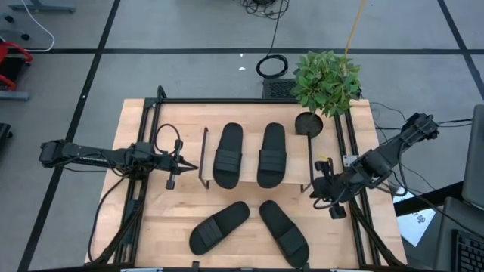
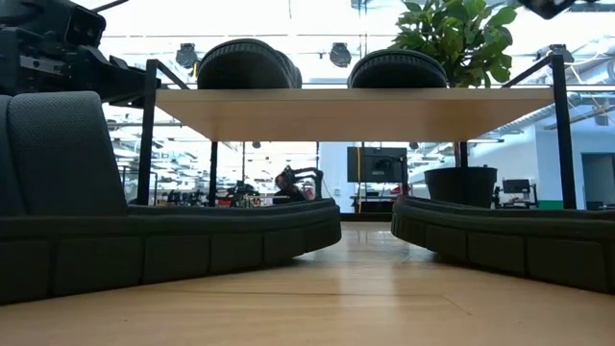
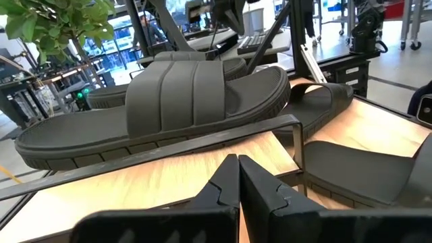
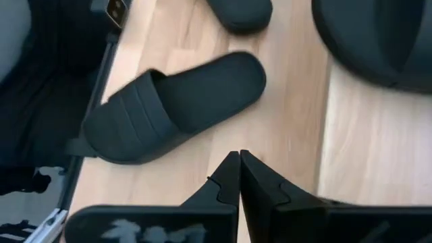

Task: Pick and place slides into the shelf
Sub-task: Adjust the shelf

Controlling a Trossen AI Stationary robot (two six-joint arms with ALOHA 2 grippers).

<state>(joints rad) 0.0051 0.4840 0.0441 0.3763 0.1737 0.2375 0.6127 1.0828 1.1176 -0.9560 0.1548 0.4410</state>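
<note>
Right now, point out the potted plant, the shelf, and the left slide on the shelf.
Potted plant (image 1: pixel 327 81), high view, leaves.
Shelf (image 2: pixel 336 113), low view, board's front edge.
Left slide on the shelf (image 1: pixel 228 155), high view, strap.

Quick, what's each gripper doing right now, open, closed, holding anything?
Left gripper: closed, empty, beside the shelf.
Right gripper: closed, empty.

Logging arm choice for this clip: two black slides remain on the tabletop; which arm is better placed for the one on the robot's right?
Right, probably. The right gripper, shut, hovers beside that matte black slide sandal; the left gripper, also shut, sits beyond the light-wood shelf.
</note>
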